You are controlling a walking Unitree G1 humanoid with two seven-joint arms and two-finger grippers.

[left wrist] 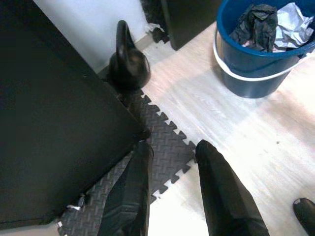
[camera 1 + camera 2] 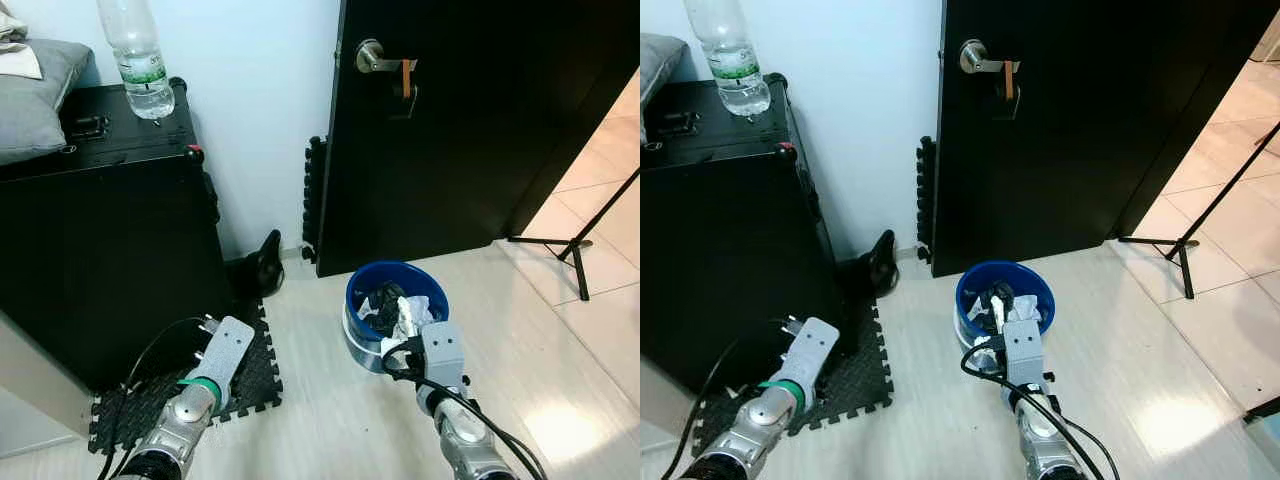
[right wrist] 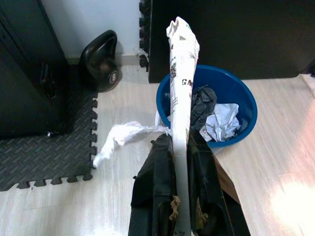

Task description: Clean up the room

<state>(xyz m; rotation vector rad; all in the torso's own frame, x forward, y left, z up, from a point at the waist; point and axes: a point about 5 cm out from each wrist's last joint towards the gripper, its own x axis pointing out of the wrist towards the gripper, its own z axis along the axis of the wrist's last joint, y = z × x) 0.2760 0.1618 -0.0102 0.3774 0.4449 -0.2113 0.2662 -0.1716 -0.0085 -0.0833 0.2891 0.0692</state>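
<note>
Blue bucket (image 2: pixel 395 285) sits on the pale floor (image 2: pixel 330 420) at frame centre, just in front of the black door (image 2: pixel 470 130). Inside it: crumpled white paper (image 3: pixel 222 120) and a dark wad of cloth (image 3: pixel 203 104).

Right gripper (image 3: pixel 181 147) at lower centre-right of the head views, just at the near rim of the bucket. Jaws closed tight on a rolled paper wrapper (image 3: pixel 183 73), white with dark print, which stands up between the fingers and reaches over the bucket's rim. A shred of white tissue (image 3: pixel 120 137) hangs off to one side of the gripper, over the floor.

Left gripper (image 1: pixel 170 157) at lower left, above the edge of the dark foam mat (image 2: pixel 250 380). Jaws parted a moderate way, nothing between them.

Black kettlebell (image 1: pixel 127 61) on the floor at the foot of the white wall (image 2: pixel 260 110), between the cabinet and the door, touching the mat's far corner.

Black cabinet (image 2: pixel 110 250) fills the left of frame. On its top: clear plastic water bottle (image 2: pixel 135 55) with green label, upright, near the wall edge. Grey cushion (image 2: pixel 30 90) at upper left.

Door handle (image 2: pixel 375 58), silver, with an orange tag hanging off it. Black tripod leg (image 2: pixel 575 245) on the tiles at far right.
</note>
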